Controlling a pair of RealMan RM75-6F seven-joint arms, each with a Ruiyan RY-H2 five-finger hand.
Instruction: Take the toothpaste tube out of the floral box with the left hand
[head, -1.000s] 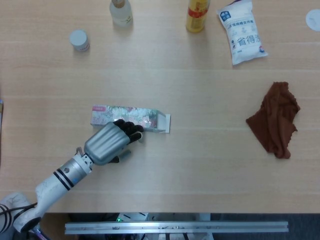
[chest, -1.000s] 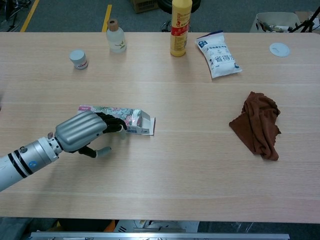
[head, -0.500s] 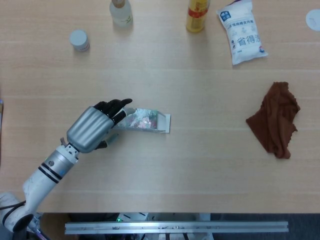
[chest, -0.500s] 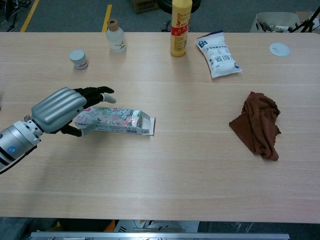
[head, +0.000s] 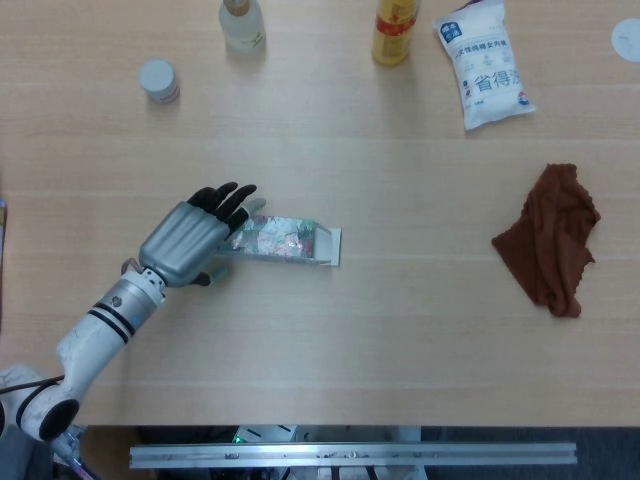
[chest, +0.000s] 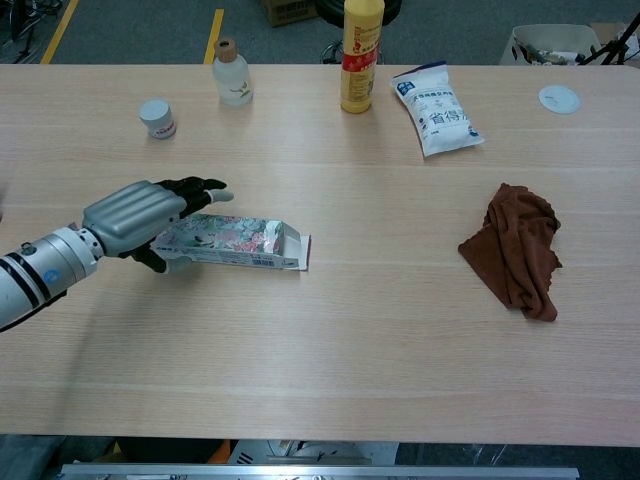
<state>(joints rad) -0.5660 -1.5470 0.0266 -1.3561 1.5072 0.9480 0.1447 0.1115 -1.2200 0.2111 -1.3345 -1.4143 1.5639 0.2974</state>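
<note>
The floral box lies flat on the table, long side left to right, its white flap open at the right end. No toothpaste tube shows; the inside of the box is hidden. My left hand lies over the box's left end, fingers stretched out and apart past its far edge. The thumb sits by the near side. I cannot tell whether it squeezes the box. My right hand is in neither view.
At the back stand a small white jar, a clear bottle and a yellow bottle. A white pouch lies back right. A brown cloth is crumpled at the right. A white lid sits far right.
My left hand slid from the box's middle front to its left end, and its fingers opened out over the top. The box has stayed in place.
</note>
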